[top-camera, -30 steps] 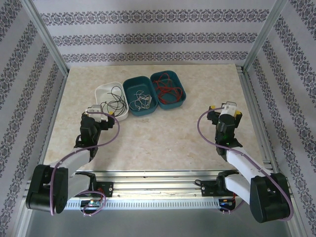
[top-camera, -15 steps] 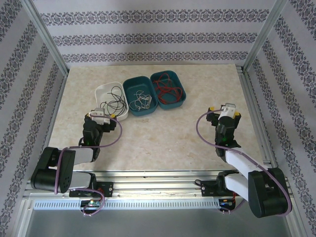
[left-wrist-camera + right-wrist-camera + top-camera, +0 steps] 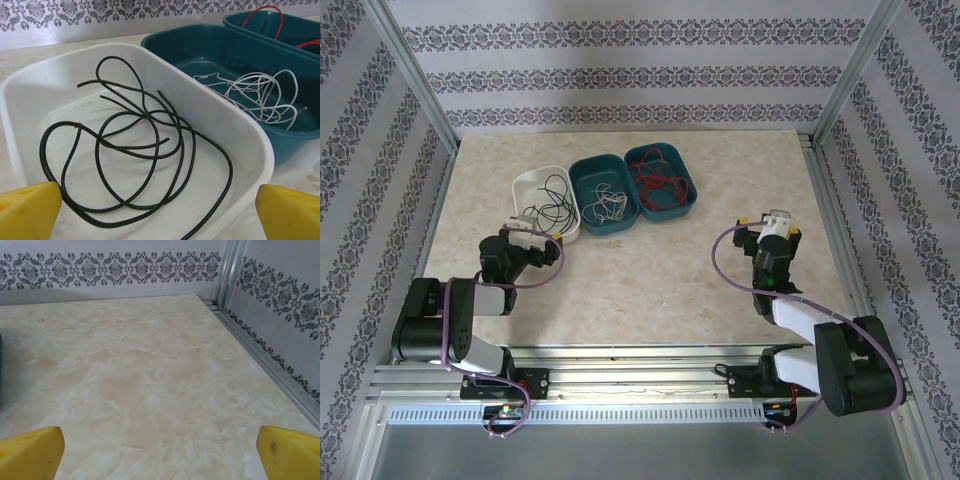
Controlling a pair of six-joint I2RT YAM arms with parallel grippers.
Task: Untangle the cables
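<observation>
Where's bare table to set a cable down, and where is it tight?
Widest bare patch: table right of the red-cable bin, to the right edge. Also bare: the strip before the bins, between left gripper and right gripper. Crowded: white bin, middle bin and red-cable bin sit packed side by side, left gripper close to the white bin.

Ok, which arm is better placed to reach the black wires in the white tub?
Left. The left hand, open, sits at the near rim of the white tub, facing the black wires; the right hand, also open, looks over bare table off to the side.
</observation>
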